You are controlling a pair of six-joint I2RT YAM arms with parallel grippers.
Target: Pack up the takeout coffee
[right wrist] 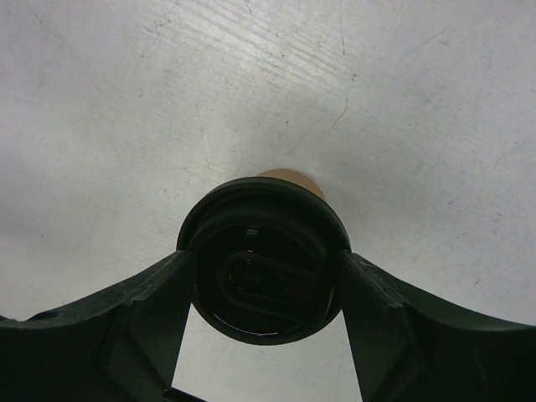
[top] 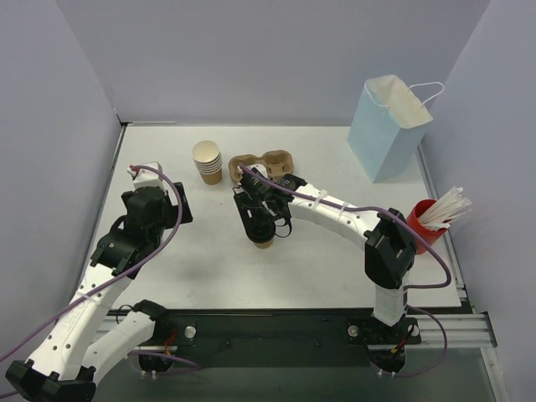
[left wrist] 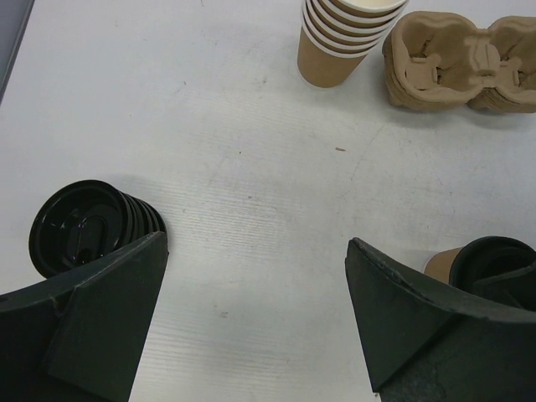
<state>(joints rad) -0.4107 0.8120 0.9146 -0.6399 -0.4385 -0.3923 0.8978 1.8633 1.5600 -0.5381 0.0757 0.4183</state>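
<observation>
The left gripper hangs with fingers spread wide beside a stack of black round plastic lids. Further right, the right gripper pinches the small tan kraft-paper cup with black lid at the lid's sides. The cup seems to stand on the white table, apart from the brown moulded-pulp two-cup tray.

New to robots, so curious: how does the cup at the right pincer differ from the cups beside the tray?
The lidded cup wears a black lid; the stacked cups are open. The lidded cup stands alone in the right pincer; the stacked cups nest, untouched, by the tray. Both: tan paper, upright.
</observation>
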